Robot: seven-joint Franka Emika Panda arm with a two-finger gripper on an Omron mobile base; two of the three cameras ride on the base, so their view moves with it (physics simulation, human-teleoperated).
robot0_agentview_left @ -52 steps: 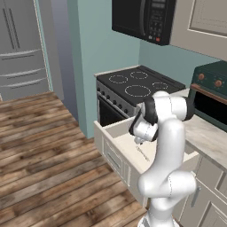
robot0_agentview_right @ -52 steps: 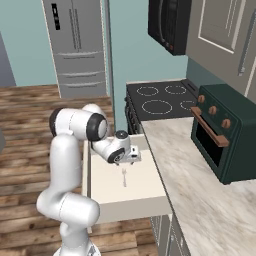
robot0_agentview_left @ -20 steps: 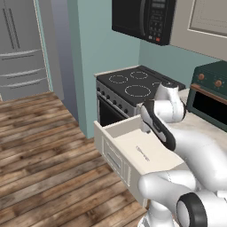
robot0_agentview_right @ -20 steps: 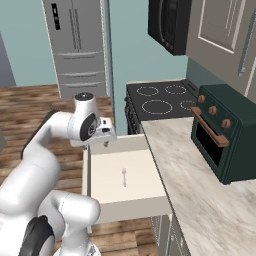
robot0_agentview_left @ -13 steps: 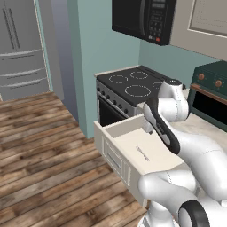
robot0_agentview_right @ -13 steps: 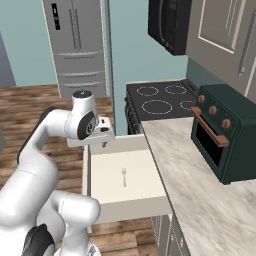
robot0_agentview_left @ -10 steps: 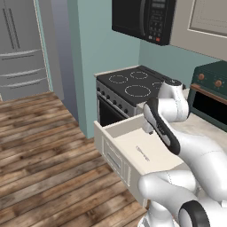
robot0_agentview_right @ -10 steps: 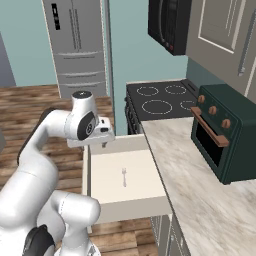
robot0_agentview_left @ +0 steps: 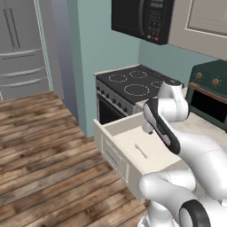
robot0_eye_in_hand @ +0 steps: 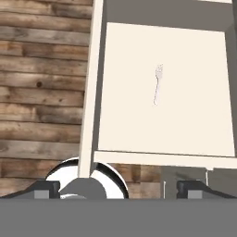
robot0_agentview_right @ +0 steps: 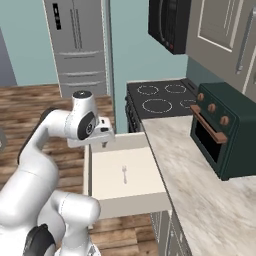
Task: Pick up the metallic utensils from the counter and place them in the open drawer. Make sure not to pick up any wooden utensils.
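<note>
1. One small pale silver utensil with a thin handle [robot0_eye_in_hand: 157, 84] is seen lying flat near the middle of the wide, shallow cream-white open drawer [robot0_agentview_right: 100, 172].
2. The two-finger gripper [robot0_agentview_right: 103, 143] is held over the drawer's front edge, fingers spread wide, nothing pinched.
3. The beige marbled stone counter [robot0_agentview_right: 200, 180] is seen just beside the drawer, with a dark green toaster oven [robot0_agentview_right: 225, 132] sat on it.
</note>
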